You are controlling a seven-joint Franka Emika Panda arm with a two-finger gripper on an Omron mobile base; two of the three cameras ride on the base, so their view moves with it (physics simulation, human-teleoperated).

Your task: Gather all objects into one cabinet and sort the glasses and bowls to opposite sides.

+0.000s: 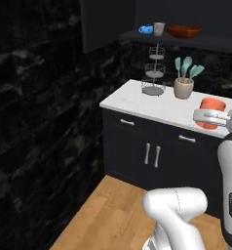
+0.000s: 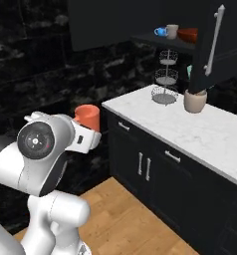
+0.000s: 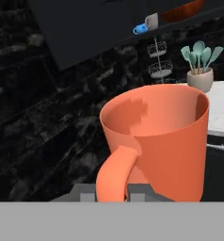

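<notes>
Left base view: one shelf point(image 1: 137, 35) of the open cabinet carries three things in a row, a blue cup point(image 1: 145, 30), a grey tumbler point(image 1: 159, 29) just beside it, and one reddish-brown bowl point(image 1: 183, 31) at the right. On the white counter point(image 1: 137, 105) stand one wire stand point(image 1: 154, 73) and one crock point(image 1: 183, 88) holding several teal spatulas. The tool point(image 1: 211, 116) is clenched on one orange mug point(image 1: 211, 105), held in front of the counter. Right base view: the mug point(image 2: 87, 116) sits at the tool point(image 2: 83, 130), left of the counter point(image 2: 200, 129); the cabinet door point(image 2: 214, 40) stands open, one white handle point(image 2: 214, 37) on it. Hand view: the mug point(image 3: 165, 136) is upright, its one handle turned toward the camera; the cup point(image 3: 140, 29), tumbler point(image 3: 152, 21) and bowl point(image 3: 182, 10) show far off on the shelf.
</notes>
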